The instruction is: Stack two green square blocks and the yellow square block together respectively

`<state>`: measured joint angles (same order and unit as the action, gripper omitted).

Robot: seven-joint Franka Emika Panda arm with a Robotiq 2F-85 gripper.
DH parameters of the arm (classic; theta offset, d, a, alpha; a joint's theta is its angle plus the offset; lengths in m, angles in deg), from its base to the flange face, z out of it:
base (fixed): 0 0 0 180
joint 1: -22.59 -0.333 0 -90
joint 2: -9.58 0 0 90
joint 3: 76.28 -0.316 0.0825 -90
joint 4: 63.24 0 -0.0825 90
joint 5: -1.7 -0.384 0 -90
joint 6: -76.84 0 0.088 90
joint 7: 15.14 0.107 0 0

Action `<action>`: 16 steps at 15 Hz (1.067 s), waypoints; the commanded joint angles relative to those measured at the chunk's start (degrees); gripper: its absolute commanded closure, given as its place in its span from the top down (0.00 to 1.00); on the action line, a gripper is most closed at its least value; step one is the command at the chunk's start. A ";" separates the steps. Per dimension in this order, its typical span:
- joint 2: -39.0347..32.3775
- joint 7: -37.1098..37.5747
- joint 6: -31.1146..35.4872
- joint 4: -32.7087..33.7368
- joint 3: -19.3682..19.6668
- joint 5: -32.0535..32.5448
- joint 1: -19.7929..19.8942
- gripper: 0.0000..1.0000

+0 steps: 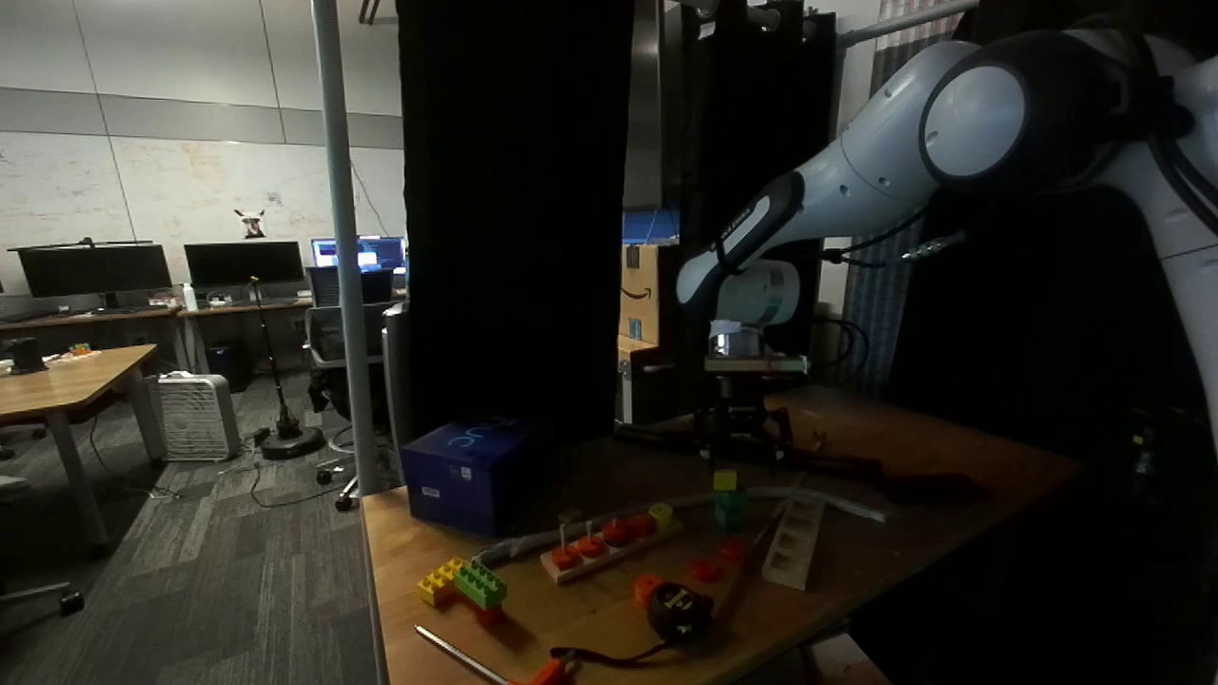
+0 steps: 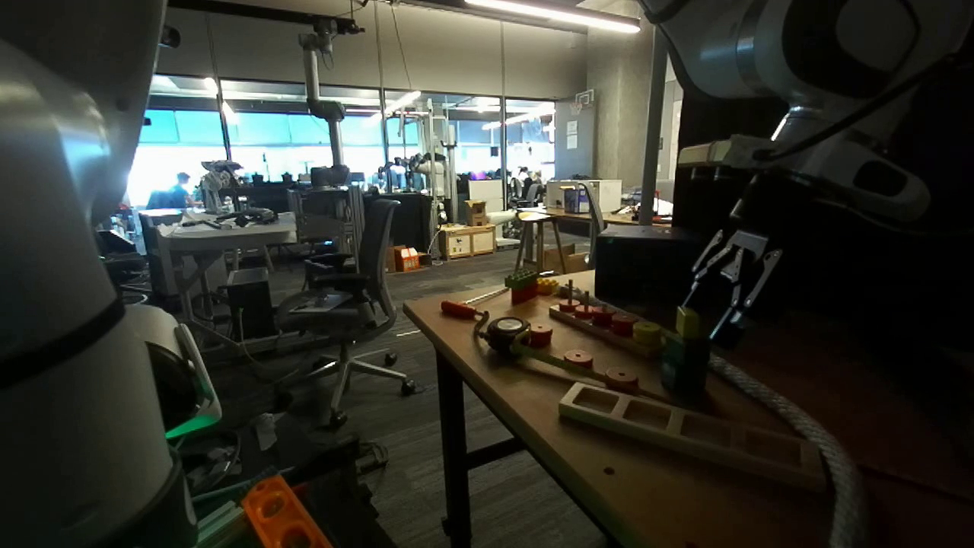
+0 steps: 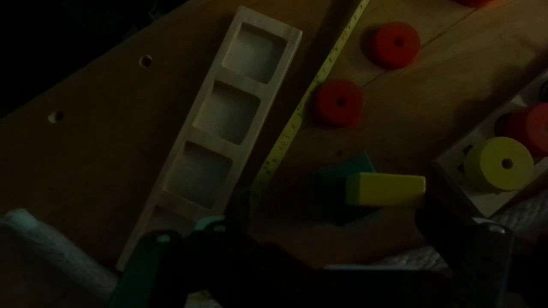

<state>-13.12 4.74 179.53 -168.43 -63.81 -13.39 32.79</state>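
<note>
The yellow square block point(image 2: 687, 322) rests on top of a dark green column point(image 2: 683, 364), which stands upright on the table. The same stack shows in an exterior view, yellow block point(image 1: 725, 479) above the green square blocks point(image 1: 730, 511); the seam between the green ones is hard to make out. Wide open, my gripper point(image 2: 701, 320) is over the stack with its fingers at about the yellow block's height. In the dark wrist view, the yellow block point(image 3: 387, 191) lies close to the right finger, far from the left one. Whether that finger touches it, I cannot tell.
A wooden tray point(image 3: 242, 77) and an extended tape point(image 3: 308, 96) lie beside the stack. Several red rings point(image 3: 340, 102), a peg board point(image 1: 614, 557), a tape measure point(image 1: 677, 611), toy bricks point(image 1: 481, 585) and a blue box point(image 1: 457, 485) are around. A rope point(image 2: 841, 487) passes behind.
</note>
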 commanded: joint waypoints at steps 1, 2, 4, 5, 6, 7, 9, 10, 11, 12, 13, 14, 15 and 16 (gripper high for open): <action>0.78 0.78 -1.80 0.90 0.00 1.20 0.39 1.00; 0.79 0.78 -1.81 0.89 0.02 1.21 0.42 1.00; 0.81 0.77 -1.82 0.85 0.07 1.23 0.49 1.00; 0.81 0.76 -1.81 0.83 0.09 1.22 0.53 1.00; 0.81 0.77 -1.81 0.83 0.11 1.23 0.56 1.00; 0.84 0.78 -1.84 0.84 0.11 1.22 0.59 1.00; 1.09 0.89 -1.95 0.93 0.01 1.27 0.44 1.00; 1.35 1.00 -1.97 0.94 -0.09 1.38 0.24 1.00; 1.60 1.10 -1.95 0.95 -0.20 1.47 0.05 1.00; 1.90 1.19 -1.98 0.95 -0.33 1.52 -0.10 1.00; 2.20 1.26 -2.01 0.99 -0.46 1.55 -0.27 1.00; 2.46 1.34 -2.05 1.06 -0.56 1.61 -0.43 1.00; 2.86 1.37 -2.17 1.14 -0.68 1.62 -0.61 1.00; 3.77 1.56 -2.42 1.07 -0.79 1.76 -0.93 1.00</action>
<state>-11.84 4.75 179.23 -167.96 -64.15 -13.39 32.55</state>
